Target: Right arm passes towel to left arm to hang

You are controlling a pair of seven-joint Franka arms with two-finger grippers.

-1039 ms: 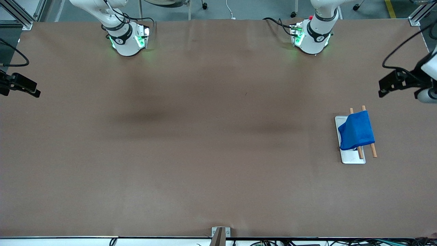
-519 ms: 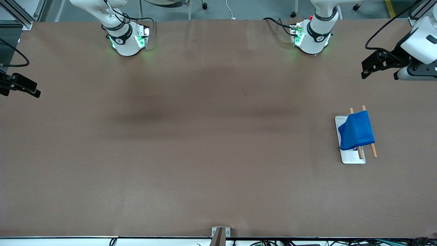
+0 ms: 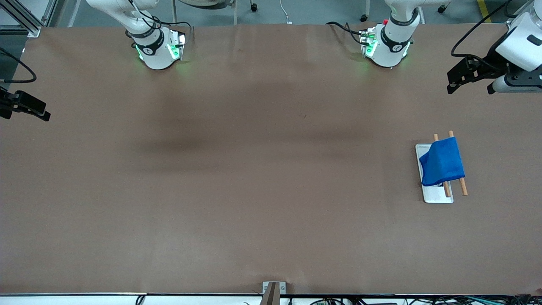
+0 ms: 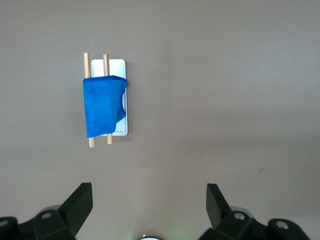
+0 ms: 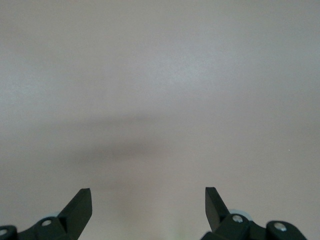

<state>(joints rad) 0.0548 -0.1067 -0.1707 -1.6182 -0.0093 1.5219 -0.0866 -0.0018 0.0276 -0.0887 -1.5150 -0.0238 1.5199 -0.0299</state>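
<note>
The bright blue towel [image 3: 442, 163] hangs draped over two wooden rods [image 3: 463, 186] of a small rack with a white base [image 3: 436, 195], at the left arm's end of the table. In the left wrist view the towel [image 4: 102, 105] is well clear of my left gripper [image 4: 149, 197], which is open and empty. That left gripper [image 3: 457, 82] hovers over bare table at the left arm's end, apart from the rack. My right gripper [image 3: 31, 111] waits at the right arm's end, also open [image 5: 148, 197] with only bare table under it.
Brown table covering [image 3: 254, 169] spreads between the two arm bases [image 3: 159, 53] [image 3: 387, 48] and the front edge. A small metal bracket [image 3: 273, 290] sits at the middle of the front edge. The table's side edges are close to both grippers.
My left gripper has drawn away from the rack toward the base side of the table. The towel, the rack and the right arm have not moved.
</note>
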